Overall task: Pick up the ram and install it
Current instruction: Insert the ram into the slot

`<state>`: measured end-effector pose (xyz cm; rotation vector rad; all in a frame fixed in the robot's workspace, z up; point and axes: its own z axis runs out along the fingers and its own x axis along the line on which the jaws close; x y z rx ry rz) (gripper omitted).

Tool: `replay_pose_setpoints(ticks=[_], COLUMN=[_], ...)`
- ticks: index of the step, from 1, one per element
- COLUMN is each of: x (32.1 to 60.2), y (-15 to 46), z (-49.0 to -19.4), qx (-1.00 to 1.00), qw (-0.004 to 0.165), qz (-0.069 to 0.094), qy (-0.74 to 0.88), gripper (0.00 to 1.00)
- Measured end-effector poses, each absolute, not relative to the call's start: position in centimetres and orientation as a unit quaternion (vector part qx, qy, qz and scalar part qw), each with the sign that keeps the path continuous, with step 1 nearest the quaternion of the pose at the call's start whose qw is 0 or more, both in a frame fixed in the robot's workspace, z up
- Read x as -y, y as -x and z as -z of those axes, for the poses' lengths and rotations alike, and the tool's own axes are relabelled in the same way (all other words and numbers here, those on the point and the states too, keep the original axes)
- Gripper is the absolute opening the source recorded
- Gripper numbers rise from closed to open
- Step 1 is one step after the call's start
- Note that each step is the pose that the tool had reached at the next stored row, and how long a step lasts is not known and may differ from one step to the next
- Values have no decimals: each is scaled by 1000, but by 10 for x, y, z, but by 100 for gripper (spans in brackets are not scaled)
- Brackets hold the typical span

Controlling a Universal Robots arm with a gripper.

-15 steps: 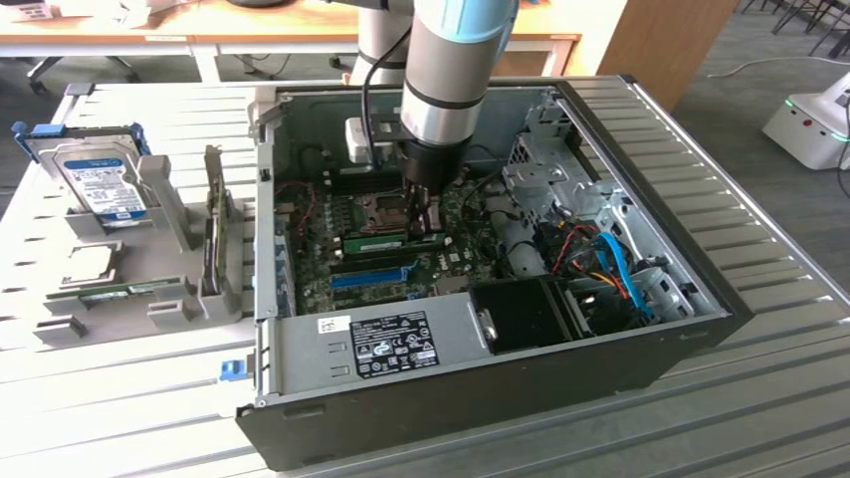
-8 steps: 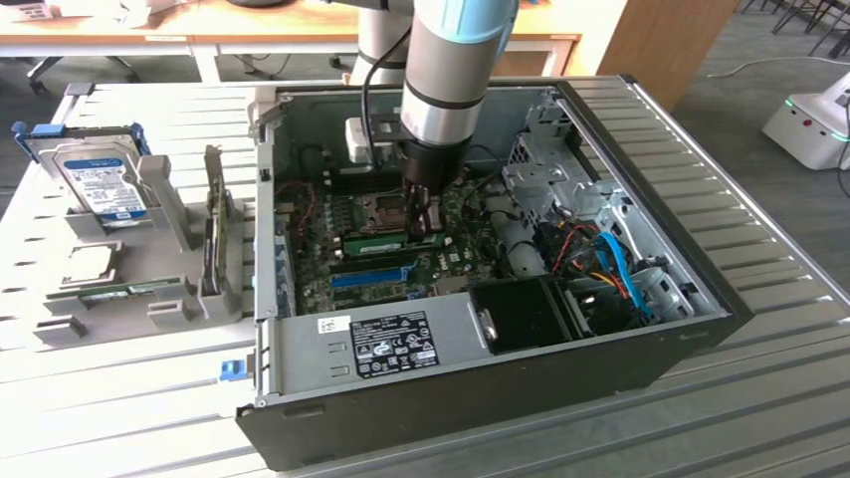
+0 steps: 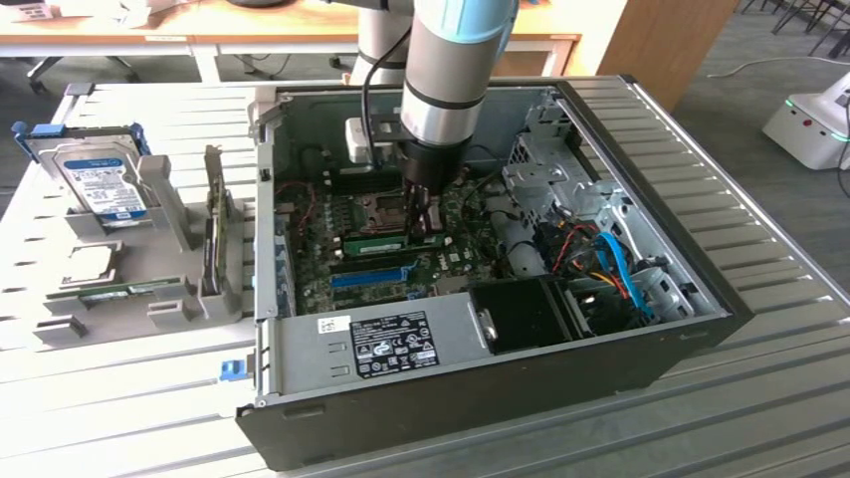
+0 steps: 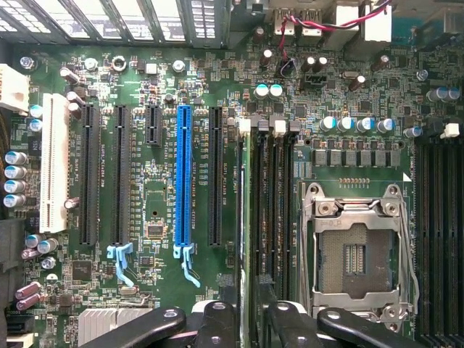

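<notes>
Over the motherboard: I have the end effector [image 3: 425, 227] low inside the open computer case [image 3: 691, 334], near the middle of the exterior view, with the arm pointing straight down.
End effector: its fingers [image 4: 217, 322] are closed, one on each side of the stick's top edge. I read it as closed and gripping the stick.
Ram: the ram [image 3: 382, 242] stands on edge at a memory slot just beside the CPU socket [image 4: 355, 254], between that socket and the blue slot [image 4: 183, 174]. In the wrist view its thin edge runs away from between the fingers.
Step in hand: I judge this to be the install, with the stick at its slot and still held in the grip. I cannot tell whether it is pressed fully home or whether the end latches have closed.
Next move calls for: the fingers grip the stick, so any motion from here wants to be straight and in line with the slot, with no sideways drag against the board edge. I would also want a clear look at the latches.
Motherboard: the motherboard [image 4: 152, 210] is crowded with capacitors and dark slots close around the work, so there is little margin.
Worktop: a pale slatted metal worktop [image 3: 770, 398] carries the case, which lies with its open side up.
Parts holder: a grey holder [image 3: 173, 299] at the exterior view's left carries a hard drive [image 3: 106, 184] with a blue label, well apart from the case.
Room: wooden desks [image 3: 266, 40] run along the top of the exterior view, and a white machine [image 3: 810, 124] stands on grey floor at the upper right.
</notes>
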<state>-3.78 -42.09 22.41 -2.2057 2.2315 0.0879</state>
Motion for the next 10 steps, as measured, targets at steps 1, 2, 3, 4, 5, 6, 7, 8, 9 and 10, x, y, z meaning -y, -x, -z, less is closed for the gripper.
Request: replay_pose_setpoints(ticks=[1, 2, 3, 4, 5, 6, 7, 8, 9, 10], x=[421, 421, 421, 421, 421, 421, 421, 421, 421, 421], y=[38, 38, 38, 38, 38, 38, 38, 38, 38, 38], z=[-224, -224, -224, -224, -225, -226, -227, -228, -229, -231], qx=[-711, -711, -711, -711, -711, -711, -711, -711, -711, -711], qw=[1, 1, 1, 1, 1, 1, 1, 1, 1, 1], qz=[-28, -28, -28, -28, -28, -28, -28, -28, -28, -28], qy=[703, 703, 703, 703, 703, 703, 703, 703, 703, 703], gripper=[25, 25, 25, 25, 25, 25, 25, 25, 25, 25])
